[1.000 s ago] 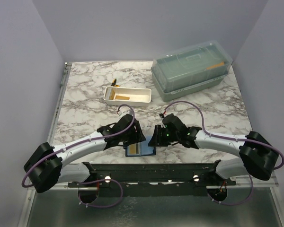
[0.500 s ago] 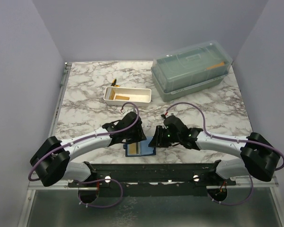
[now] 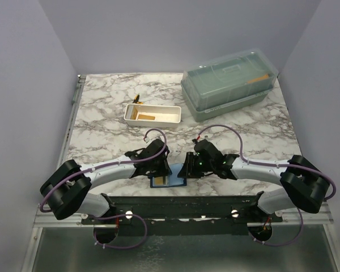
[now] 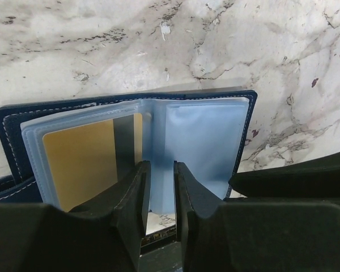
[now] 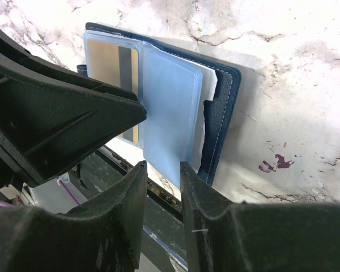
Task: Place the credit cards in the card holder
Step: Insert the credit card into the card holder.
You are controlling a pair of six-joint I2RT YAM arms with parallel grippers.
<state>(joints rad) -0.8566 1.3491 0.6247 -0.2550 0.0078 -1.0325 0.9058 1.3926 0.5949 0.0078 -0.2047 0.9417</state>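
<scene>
Both narrow-gapped grippers straddle the open card holder at frame bottom, left gripper astride its sleeve fold, right gripper astride the right sleeve; grip uncertain

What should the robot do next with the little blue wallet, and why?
Probably close the left gripper at its sleeve fold. The navy-blue bifold card holder lies open on the marble table, with a yellow card already in its left clear sleeve while the right sleeve looks empty. More tan cards wait in the white rectangular tray.
</scene>
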